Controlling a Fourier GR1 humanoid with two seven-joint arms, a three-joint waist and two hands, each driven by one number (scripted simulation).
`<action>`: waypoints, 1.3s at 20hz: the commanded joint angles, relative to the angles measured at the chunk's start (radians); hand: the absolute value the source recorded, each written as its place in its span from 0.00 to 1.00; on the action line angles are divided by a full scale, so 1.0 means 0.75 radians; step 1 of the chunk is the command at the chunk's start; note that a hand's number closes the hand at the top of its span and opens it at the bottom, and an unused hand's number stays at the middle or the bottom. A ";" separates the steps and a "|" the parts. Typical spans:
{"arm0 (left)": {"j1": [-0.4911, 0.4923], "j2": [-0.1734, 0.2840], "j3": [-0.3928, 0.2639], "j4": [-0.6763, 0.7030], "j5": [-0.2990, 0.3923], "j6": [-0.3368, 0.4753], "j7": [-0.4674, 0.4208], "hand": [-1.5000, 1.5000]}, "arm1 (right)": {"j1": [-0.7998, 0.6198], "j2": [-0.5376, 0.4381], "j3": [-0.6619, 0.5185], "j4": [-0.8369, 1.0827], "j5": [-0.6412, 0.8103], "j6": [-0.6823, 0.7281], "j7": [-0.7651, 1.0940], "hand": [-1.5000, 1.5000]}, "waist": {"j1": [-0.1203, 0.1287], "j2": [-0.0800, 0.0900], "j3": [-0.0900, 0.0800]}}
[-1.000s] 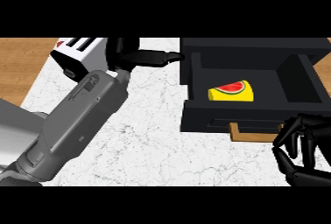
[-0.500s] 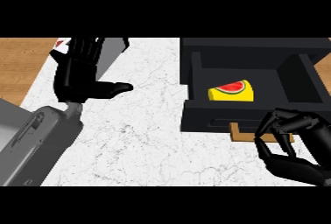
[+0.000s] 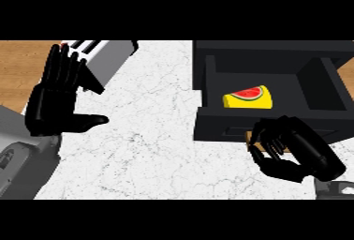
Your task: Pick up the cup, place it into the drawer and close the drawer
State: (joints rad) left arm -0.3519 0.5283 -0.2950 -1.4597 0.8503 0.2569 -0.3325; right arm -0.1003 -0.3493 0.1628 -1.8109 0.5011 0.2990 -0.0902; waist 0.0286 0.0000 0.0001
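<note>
The yellow cup [image 3: 249, 98], with a watermelon slice pictured on it, lies inside the open black drawer [image 3: 207, 84] at the upper right. My right hand [image 3: 290, 150] is at the drawer's front panel [image 3: 221, 126], its fingers curled and holding nothing. It partly covers a small tan handle [image 3: 250, 136]. My left hand [image 3: 59, 101] is open at the left over the counter's edge, fingers straight and pointing up, thumb out to the right. It is far from the cup.
A grey-white appliance [image 3: 104, 58] with dark slots stands at the back left, just beyond my left hand. White marble counter [image 3: 152, 140] lies between the hands. Brown wood [image 3: 21, 65] borders it at the left.
My left hand has drawn back to the left and down and spread open. My right hand has risen up and left to the drawer's front panel. The cup has stayed in the drawer.
</note>
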 commanded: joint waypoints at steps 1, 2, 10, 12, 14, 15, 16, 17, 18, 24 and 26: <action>0.166 0.061 0.072 -0.071 0.003 -0.114 -0.041 0.00 | 0.008 0.055 0.119 0.161 0.225 -0.148 -0.108 1.00 | -0.015 0.000 0.000; 0.135 0.071 0.116 0.008 0.014 -0.158 -0.033 0.00 | -0.133 0.026 0.058 0.276 0.192 -0.091 -0.106 1.00 | -0.016 0.003 0.000; 0.284 0.086 0.185 -0.097 0.024 -0.268 0.008 0.00 | -0.320 0.174 0.122 0.827 0.439 -0.321 -0.181 0.00 | -0.003 0.005 0.001; 0.256 0.032 0.238 -0.026 -0.026 -0.288 -0.008 0.00 | -0.342 0.165 0.088 0.850 0.424 -0.265 -0.200 0.00 | -0.028 0.002 0.000; 0.363 0.090 0.294 -0.091 0.009 -0.361 -0.018 0.00 | -0.409 0.212 0.076 0.994 0.446 -0.319 -0.217 0.00 | -0.016 0.002 0.000; 0.346 -0.017 0.238 -0.084 -0.070 -0.292 -0.019 0.00 | -0.438 0.236 0.065 1.016 0.450 -0.313 -0.225 0.00 | -0.025 0.001 0.000; 0.279 0.032 0.282 0.027 -0.035 -0.381 -0.015 0.00 | -0.494 0.201 0.008 1.185 0.427 -0.356 -0.335 0.00 | -0.022 0.006 0.000; 0.265 -0.009 0.293 -0.009 -0.059 -0.344 0.006 0.00 | -0.491 0.252 0.027 1.180 0.462 -0.374 -0.282 0.00 | -0.027 0.003 0.000; 0.256 0.008 0.315 0.046 -0.049 -0.415 -0.015 0.00 | -0.555 0.199 -0.028 1.265 0.438 -0.366 -0.356 0.00 | -0.025 0.005 0.000; 0.385 0.035 0.360 -0.001 -0.030 -0.501 -0.014 0.00 | -0.819 0.210 -0.159 1.666 0.382 -0.380 -0.481 0.00 | 0.006 0.013 0.001; 0.305 0.031 0.383 0.059 -0.023 -0.510 0.006 0.00 | -0.881 0.171 -0.191 1.786 0.379 -0.386 -0.568 0.00 | 0.001 0.016 0.001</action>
State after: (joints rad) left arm -0.0902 0.5507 -0.0325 -1.4554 0.8247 -0.0948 -0.3463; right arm -0.6669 -0.1941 0.0773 -0.6565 0.7988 0.0096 -0.4560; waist 0.0309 0.0018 -0.0013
